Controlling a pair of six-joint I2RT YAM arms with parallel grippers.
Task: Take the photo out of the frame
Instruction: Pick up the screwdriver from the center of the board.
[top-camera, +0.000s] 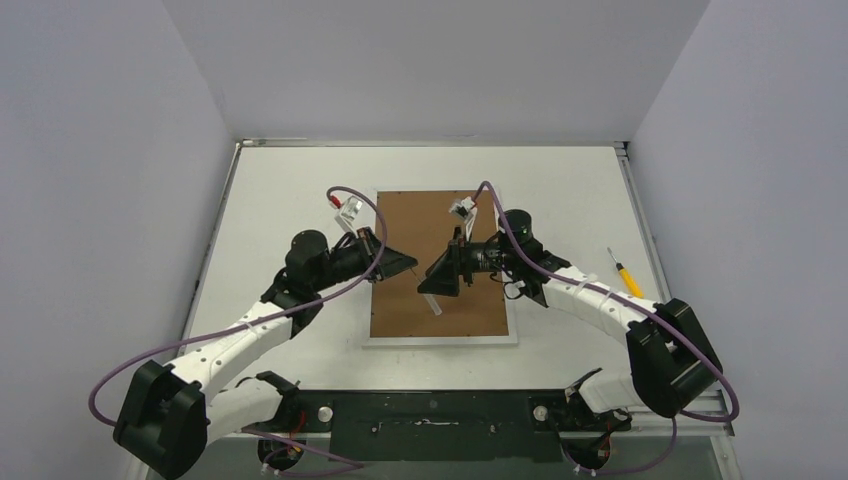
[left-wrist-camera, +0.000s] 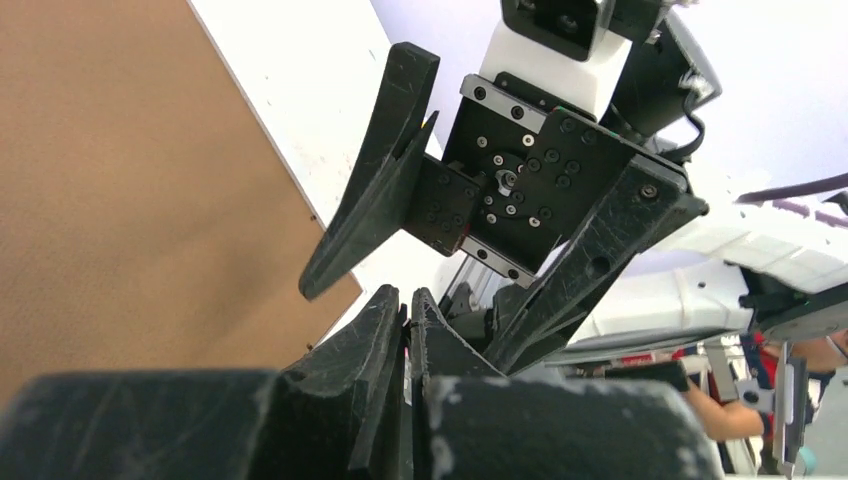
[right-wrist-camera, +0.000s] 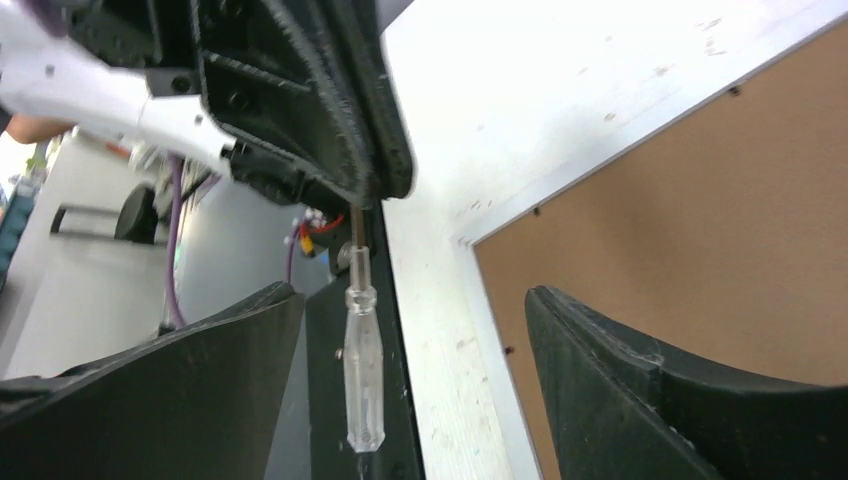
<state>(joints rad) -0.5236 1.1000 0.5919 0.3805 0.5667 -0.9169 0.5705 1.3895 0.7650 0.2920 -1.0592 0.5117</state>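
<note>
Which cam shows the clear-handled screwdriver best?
Right wrist: the whole screwdriver hangs in view, its shaft pinched in the left gripper. Top external shows only a small pale sliver over the frame. Left wrist doesn't show it.

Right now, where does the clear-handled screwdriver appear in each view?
Top external: screwdriver at centre, over the frame.
Left wrist: not visible.
Right wrist: lower centre, hanging from the left gripper tip.
Shared landmark: the frame's brown back, in all three.
</note>
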